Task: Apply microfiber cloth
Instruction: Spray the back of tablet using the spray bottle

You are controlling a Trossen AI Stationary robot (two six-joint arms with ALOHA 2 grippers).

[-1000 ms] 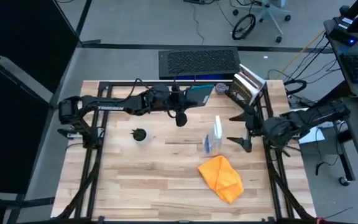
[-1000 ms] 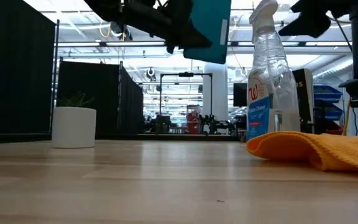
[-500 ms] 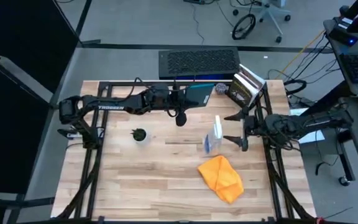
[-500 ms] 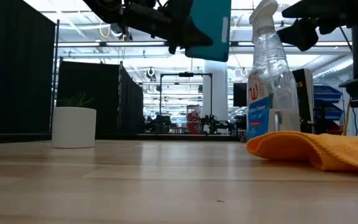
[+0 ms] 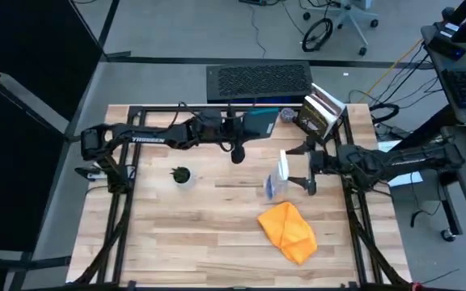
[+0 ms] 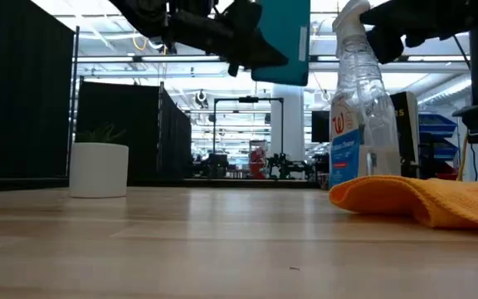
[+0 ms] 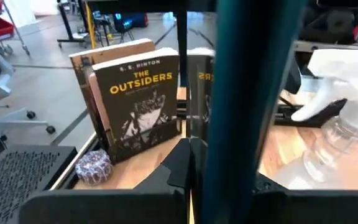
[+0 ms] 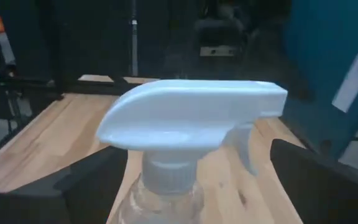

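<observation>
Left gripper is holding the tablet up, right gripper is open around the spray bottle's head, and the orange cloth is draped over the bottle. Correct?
Not quite: the cloth isn't draped over the bottle. The high view shows it lying on the table beside the bottle, nearer the front edge. The rest holds: the left gripper holds the tablet up, and the right gripper is open around the bottle's head.

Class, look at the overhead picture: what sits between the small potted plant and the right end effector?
In the high view, the clear plastic spray bottle stands between the small white-potted plant and the open right end effector.
</observation>
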